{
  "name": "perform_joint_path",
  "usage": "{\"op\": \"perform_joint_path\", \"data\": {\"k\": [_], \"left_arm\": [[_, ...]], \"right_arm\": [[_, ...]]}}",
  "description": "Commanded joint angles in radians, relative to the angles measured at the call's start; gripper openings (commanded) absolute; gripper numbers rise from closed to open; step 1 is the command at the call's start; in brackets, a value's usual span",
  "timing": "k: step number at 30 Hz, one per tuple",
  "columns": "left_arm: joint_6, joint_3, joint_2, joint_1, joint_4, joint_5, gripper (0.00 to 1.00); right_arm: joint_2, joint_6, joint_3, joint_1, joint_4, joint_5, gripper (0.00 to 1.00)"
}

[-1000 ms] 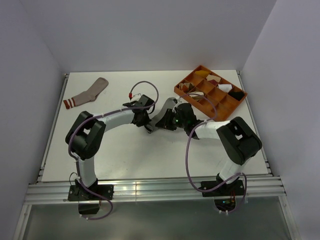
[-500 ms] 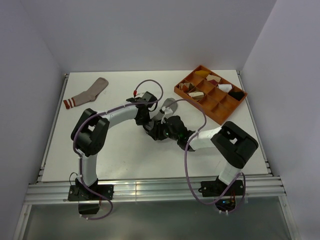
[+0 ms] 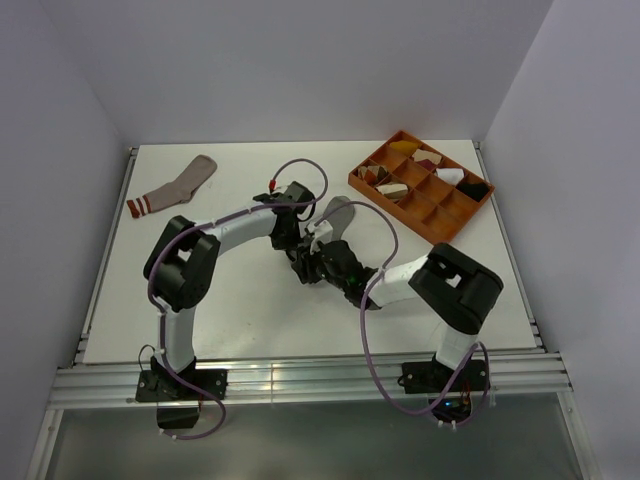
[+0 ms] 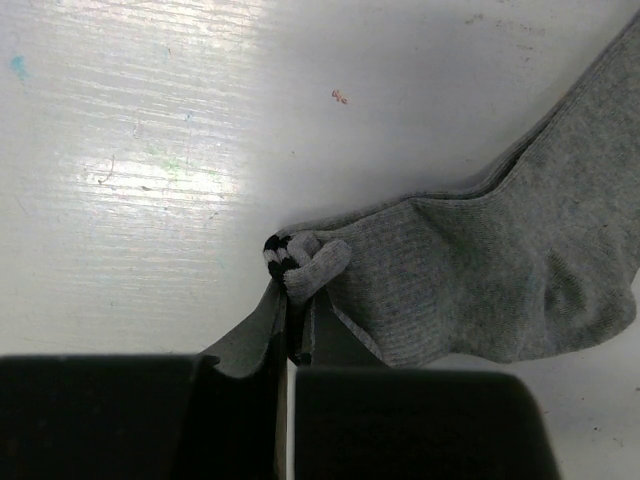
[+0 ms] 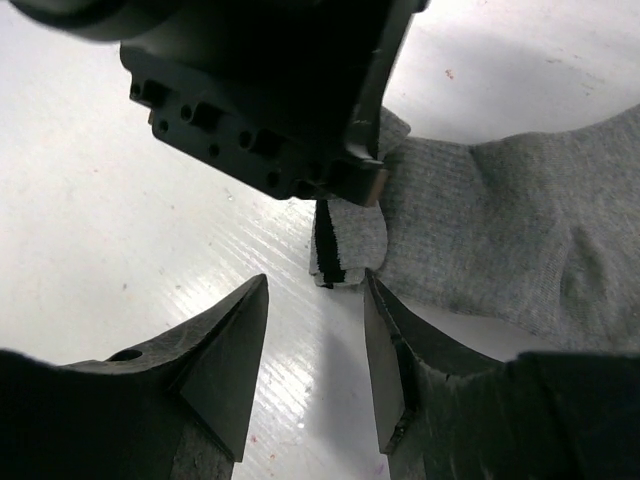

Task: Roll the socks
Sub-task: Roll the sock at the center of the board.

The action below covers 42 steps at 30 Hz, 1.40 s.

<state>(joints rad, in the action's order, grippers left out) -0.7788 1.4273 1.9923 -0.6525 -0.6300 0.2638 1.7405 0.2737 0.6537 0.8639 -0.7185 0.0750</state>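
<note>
Left hand (image 4: pixel 292 300), jaws pressed together on the striped cuff of the grey sock (image 4: pixel 480 270), pinches a small first fold of knit at its fingertips. The leg and foot trail away beyond the hand, flat on the worktop (image 4: pixel 130 150). Right hand (image 5: pixel 315 335), jaws apart and holding nothing, faces it from the opposite side. The cuff's black-striped edge lies just ahead of its fingertips, untouched.

Judged step: starting the roll at the cuff. To do it well, the left hand should hold the fold tight and low to the worktop and turn the cuff over toward the foot. The right hand should steady the sock's body so the fabric does not drag along.

The pinkish-tan sock (image 3: pixel 175 187) lies well apart, far out on the left hand's outer side.

Hidden: from above, both hands cover the cuff. How many layers the left hand pinches cannot be made out. The toe is cut off in both wrist views.
</note>
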Motion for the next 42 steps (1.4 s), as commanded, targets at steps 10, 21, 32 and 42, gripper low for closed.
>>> {"op": "perform_joint_path", "data": {"k": [10,21,32,42], "left_arm": [[0.024,0.005,0.046,-0.002,-0.039,-0.077,0.00],[0.027,0.009,0.063,-0.001,-0.025,-0.098,0.00],[-0.005,-0.010,0.063,0.004,0.013,-0.139,0.00],[-0.080,-0.093,-0.033,0.063,0.122,-0.167,0.23]], "right_arm": [[0.077,-0.106,0.075,0.046,-0.078,0.140,0.52],[0.142,-0.119,0.129,0.098,-0.018,0.175,0.47],[0.203,0.018,0.198,0.115,0.154,0.289,0.03],[0.113,0.315,0.080,-0.026,0.148,0.034,0.00]]}}
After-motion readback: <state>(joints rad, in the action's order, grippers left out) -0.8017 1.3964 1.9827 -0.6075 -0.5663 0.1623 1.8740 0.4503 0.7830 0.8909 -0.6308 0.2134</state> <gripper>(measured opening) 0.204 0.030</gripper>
